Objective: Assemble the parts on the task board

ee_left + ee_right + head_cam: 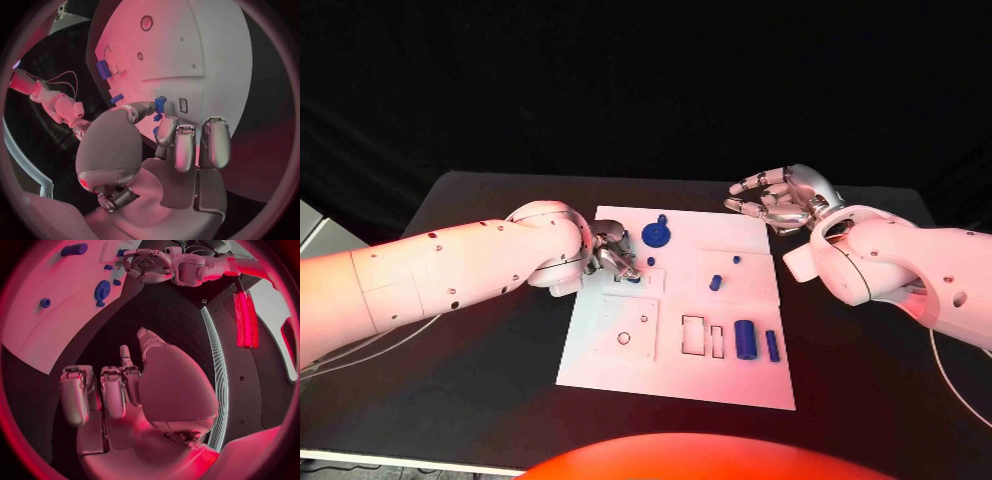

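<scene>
Across the middle of the head view lies the black table [473, 380], with the white task board [678, 372] as a long plate running from centre frame down toward the lower middle. From the left edge comes the left arm [430, 270], ending in the left hand [610, 252] over the board's upper left corner; in the left wrist view, fingers [178, 142] curled down close together and thumb brought in toward them, a small blue part [160, 104] pinched at the tips above the board near a small rectangular slot. From the right edge comes the right arm [891, 265], with the right hand [780, 200] up at centre right, just off the board's upper right corner and apart from it; fingers [100, 392] loosely curled inward, spaced a little, holding nothing and hanging over bare table. On the board, toward its top edge, a round blue disc-shaped part [658, 236]; lower right of the board, two upright blue bars [746, 339] side by side next to empty rectangular outlines; near board centre right, a small blue peg [715, 283] and a tinier blue dot above it.
</scene>
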`<state>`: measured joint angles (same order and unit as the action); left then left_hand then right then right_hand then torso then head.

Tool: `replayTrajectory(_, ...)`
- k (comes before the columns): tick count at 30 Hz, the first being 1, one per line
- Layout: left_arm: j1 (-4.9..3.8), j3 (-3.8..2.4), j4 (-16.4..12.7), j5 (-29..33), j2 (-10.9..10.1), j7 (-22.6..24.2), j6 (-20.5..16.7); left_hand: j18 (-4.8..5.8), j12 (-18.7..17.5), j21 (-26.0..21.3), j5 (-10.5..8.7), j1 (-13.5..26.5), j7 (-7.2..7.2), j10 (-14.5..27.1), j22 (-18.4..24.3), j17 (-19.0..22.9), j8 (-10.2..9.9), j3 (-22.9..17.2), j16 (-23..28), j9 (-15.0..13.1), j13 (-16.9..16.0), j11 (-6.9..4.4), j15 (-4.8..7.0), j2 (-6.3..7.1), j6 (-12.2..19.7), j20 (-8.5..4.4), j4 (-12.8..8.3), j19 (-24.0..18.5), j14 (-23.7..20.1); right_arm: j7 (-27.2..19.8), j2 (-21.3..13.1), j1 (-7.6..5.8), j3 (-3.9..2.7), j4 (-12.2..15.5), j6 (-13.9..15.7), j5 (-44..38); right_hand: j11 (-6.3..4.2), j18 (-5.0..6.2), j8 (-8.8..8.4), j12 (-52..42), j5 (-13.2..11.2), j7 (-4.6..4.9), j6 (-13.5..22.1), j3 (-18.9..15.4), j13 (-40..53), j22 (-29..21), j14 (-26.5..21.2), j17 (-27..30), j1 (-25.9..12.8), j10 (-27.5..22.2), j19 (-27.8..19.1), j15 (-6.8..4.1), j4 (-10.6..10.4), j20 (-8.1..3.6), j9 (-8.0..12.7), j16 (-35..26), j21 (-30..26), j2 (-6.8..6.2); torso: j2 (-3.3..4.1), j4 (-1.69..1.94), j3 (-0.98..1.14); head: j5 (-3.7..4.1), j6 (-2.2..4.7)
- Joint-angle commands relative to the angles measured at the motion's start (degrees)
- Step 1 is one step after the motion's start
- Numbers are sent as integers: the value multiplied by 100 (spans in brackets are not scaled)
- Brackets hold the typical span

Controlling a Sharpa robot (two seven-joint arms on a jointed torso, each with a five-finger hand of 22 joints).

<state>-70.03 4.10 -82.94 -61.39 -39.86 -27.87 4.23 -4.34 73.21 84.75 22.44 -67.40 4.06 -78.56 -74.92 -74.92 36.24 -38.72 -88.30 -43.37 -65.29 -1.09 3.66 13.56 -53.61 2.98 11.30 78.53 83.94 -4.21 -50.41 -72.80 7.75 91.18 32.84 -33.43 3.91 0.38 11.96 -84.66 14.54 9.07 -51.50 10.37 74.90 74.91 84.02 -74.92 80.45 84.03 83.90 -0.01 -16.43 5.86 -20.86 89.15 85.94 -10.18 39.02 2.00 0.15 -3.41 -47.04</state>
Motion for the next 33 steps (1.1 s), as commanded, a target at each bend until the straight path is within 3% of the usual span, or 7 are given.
replayTrajectory(1,17,18,43,133,56,-148,351,112,17,34,18,-43,-67,-44,-189,-1208,-14,-1170,-24,9,-4,11,31,-3,-99,7,-1175,42,522,-37,5,4,-1,9,-64,-22,52,79,27,22,26,10,36,22,1028,1202,521,-1201,-46,81,364,23,3,35,-2,-33,-39,11,0,0,2,-4,-11)
replayTrajectory(16,-19,18,310,226,311,-325,643,112,26,35,29,-46,-69,-54,-191,-1213,-20,-1174,-26,8,-20,9,32,2,-107,5,-1182,43,524,-33,12,4,-1,15,-64,-23,52,79,27,22,26,10,36,22,1028,1202,521,-1201,-46,81,364,23,3,35,-2,-33,-39,11,1,-5,7,2,-32)
replayTrajectory(26,-31,18,369,236,381,-375,636,113,38,35,64,-2,-65,-76,-192,-1209,-39,-1153,-25,5,-41,13,31,5,-121,4,-1154,43,523,-34,9,4,-1,22,-65,-24,52,79,27,22,26,10,36,22,1028,1202,521,-1201,-46,81,364,23,3,35,-2,-33,-39,11,-3,2,4,20,-41)
replayTrajectory(33,-34,19,373,228,368,-388,576,113,25,15,-4,156,-109,-109,-183,-1198,-89,-814,-19,-41,-43,-11,46,44,-91,21,-1040,31,521,-40,3,4,-1,23,-59,-24,51,81,34,30,31,9,41,29,1020,1195,519,-1193,-50,74,359,22,9,34,-1,-36,-50,4,-3,1,0,19,-40)
